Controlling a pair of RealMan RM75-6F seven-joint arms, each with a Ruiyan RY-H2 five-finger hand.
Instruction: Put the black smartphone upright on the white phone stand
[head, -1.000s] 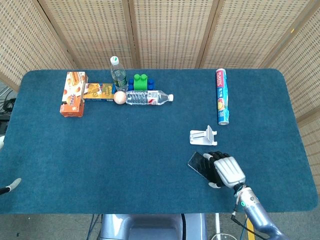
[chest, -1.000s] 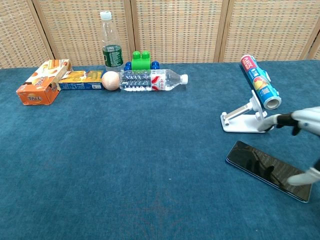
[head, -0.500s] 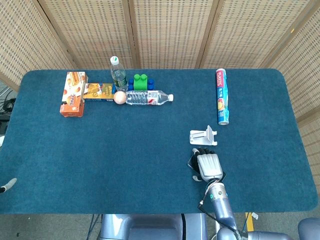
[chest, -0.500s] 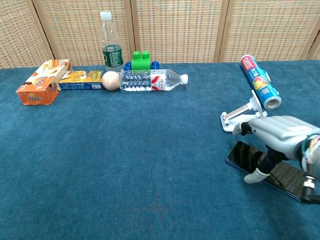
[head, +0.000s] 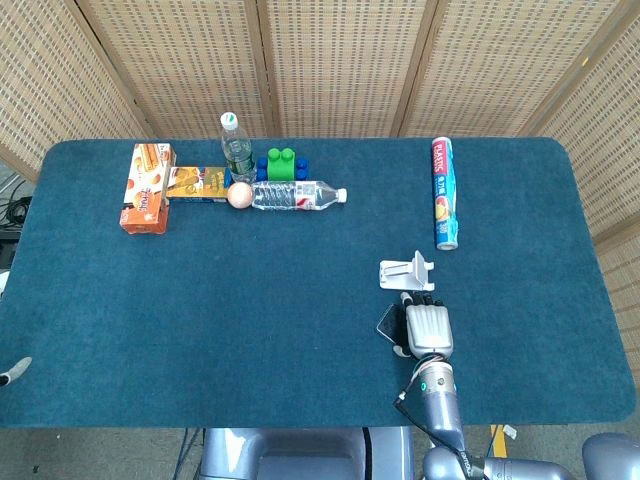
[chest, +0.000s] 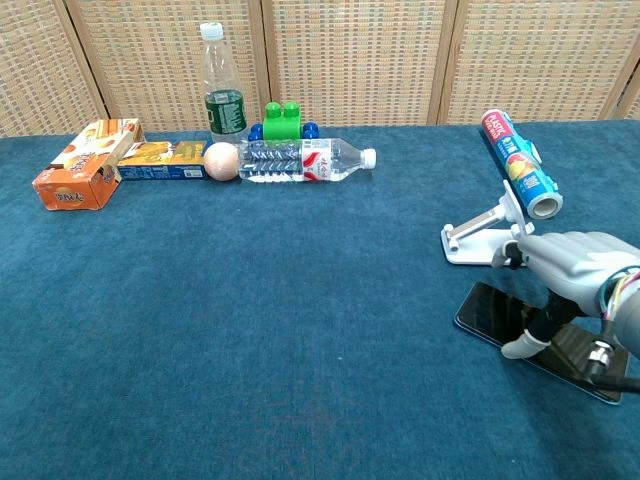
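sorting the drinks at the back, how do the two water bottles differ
The green-label bottle stands upright; the red-label bottle lies on its side, cap pointing toward the stand side of the table. The upright one stands behind the egg-like ball, at the back of the group; the lying one stretches in front of the green and blue blocks. Labels differ: dark green versus red and white. Both are clear plastic with white caps.
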